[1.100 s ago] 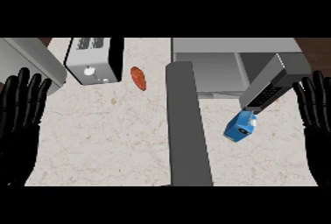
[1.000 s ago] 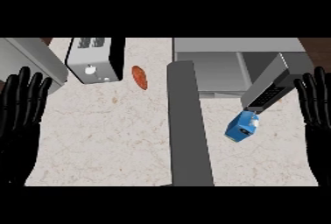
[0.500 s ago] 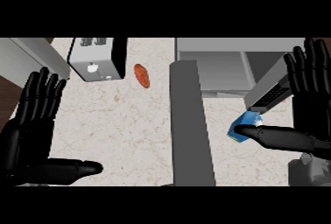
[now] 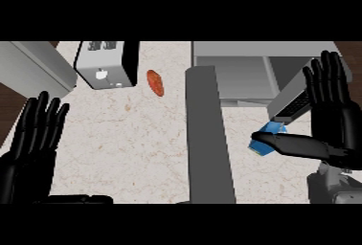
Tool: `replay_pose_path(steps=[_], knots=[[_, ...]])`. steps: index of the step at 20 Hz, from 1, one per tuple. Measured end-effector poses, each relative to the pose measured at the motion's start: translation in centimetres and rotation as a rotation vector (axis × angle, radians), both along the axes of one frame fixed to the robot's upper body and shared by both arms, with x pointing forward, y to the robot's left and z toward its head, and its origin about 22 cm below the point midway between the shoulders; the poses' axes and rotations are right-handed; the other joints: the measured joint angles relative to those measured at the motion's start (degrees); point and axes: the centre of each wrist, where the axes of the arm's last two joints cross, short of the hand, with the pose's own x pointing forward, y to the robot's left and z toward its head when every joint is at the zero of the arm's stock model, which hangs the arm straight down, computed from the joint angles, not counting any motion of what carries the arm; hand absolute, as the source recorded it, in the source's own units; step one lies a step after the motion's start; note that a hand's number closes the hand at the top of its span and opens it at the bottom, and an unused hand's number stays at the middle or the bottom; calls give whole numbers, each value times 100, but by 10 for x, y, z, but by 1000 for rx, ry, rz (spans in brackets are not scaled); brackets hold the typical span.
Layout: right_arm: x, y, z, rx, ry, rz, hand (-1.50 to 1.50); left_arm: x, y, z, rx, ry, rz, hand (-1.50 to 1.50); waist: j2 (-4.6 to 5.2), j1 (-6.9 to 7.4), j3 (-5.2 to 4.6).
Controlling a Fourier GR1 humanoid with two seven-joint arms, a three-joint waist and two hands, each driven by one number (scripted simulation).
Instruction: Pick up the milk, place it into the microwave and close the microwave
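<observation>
The milk (image 4: 267, 142), a small blue carton, is sitting on the counter (image 4: 127, 143) at about four o'clock from the middle of the view, just in front of the microwave (image 4: 240, 72) and beside its open door (image 4: 209, 139); the door is jutting toward the robot as a long grey slab, leaving the cavity at one o'clock free to receive the carton.

The right hand (image 4: 332, 115) is standing at three o'clock with its fingers straight and spread upward and its thumb (image 4: 297, 143) lying out sideways across the carton's near side; the hand is holding nothing, and whether the thumb is touching the milk or only passing in front of it cannot be told; this looks like a hand setting itself beside the carton to close round it, so the grasp is judged as not yet made.

The left hand (image 4: 32, 143) is resting at eight o'clock near the view's edge, fingers straight and apart, clear of the work.

A toaster (image 4: 106, 64) is standing at eleven o'clock, with an orange-red item (image 4: 155, 82) lying just beside it toward twelve; both are well apart from the milk and probably are playing no part in the task.
</observation>
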Motion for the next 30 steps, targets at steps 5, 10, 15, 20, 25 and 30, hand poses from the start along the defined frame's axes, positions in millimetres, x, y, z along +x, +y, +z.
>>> replay_pose_path(steps=[5,10,15,20,25,30], knots=[[4,-8,-28,-8,44,-13,-150,-16,1,0,4,6,0,-150,2,4,1],[-3,-15,-64,-23,91,-42,-150,-25,-3,-3,0,8,-9,-150,1,0,2],[-13,-30,-98,-35,135,-68,-150,-42,-5,-1,0,10,-17,-150,0,3,1],[-22,-38,-127,-38,159,-98,-150,-46,-4,1,-5,7,-13,-150,1,-3,1],[-25,-49,-162,-36,176,-114,-150,-49,-9,7,-2,8,-19,-150,4,1,2],[-26,-60,-192,-13,180,-118,-150,-54,-14,1,-7,6,-19,-150,5,10,2]])
